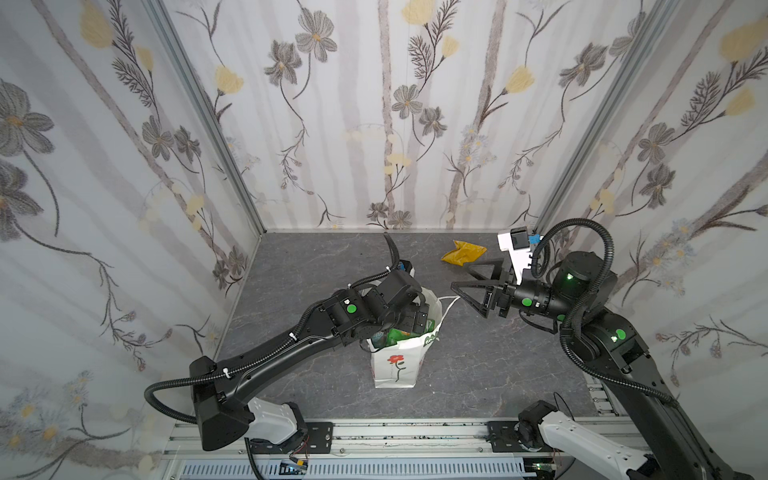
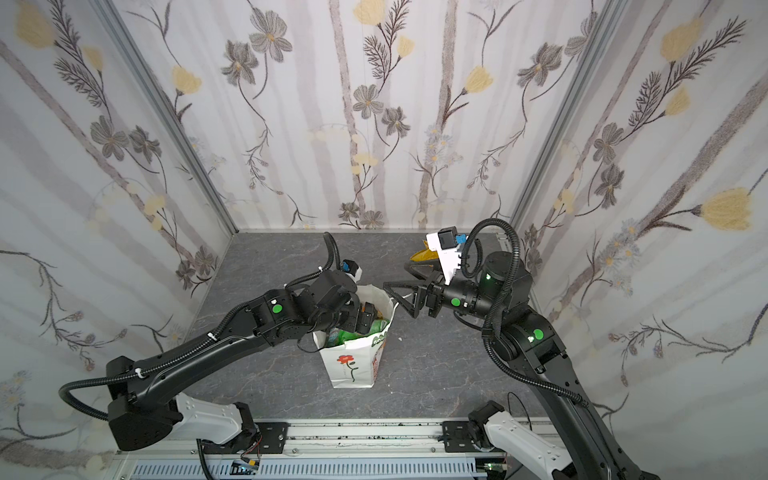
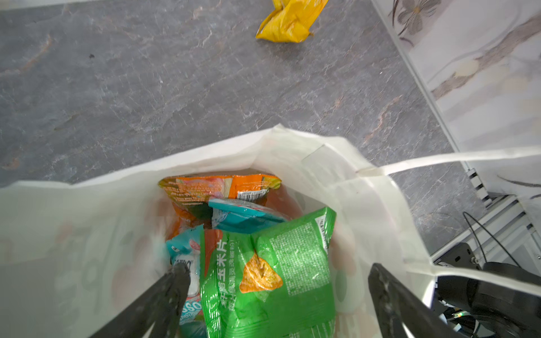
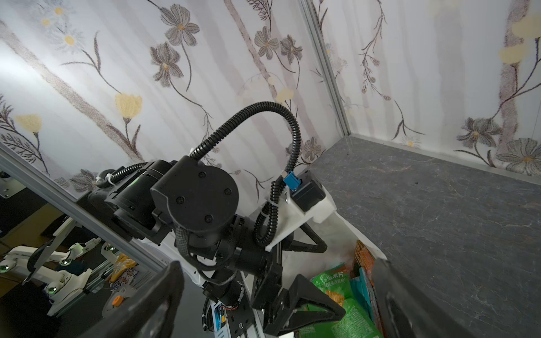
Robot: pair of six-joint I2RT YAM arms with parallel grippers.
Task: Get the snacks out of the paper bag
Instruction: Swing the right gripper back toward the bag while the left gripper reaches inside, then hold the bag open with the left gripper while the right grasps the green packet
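The white paper bag [image 1: 395, 365] [image 2: 353, 368] with its red flower stands upright mid-table. Inside the paper bag [image 3: 222, 155] lie several snacks: a green packet [image 3: 292, 257] on top, a teal one [image 3: 243, 216], an orange one [image 3: 205, 187] and a teal-and-white one [image 3: 187, 248]. My left gripper [image 3: 279, 269] [image 1: 419, 320] is open in the bag's mouth, its fingers either side of the green packet without touching it. A yellow packet [image 1: 462, 251] [image 3: 289, 20] lies on the table at the back right. My right gripper [image 1: 461, 276] [image 4: 278, 264] hangs open and empty, just right of the bag.
The bag's white cord handle [image 1: 451, 300] [image 3: 468, 158] sticks out toward the right gripper. Floral walls enclose the grey stone tabletop [image 1: 316, 257] on three sides. A metal rail [image 1: 395, 432] with the arm bases runs along the front.
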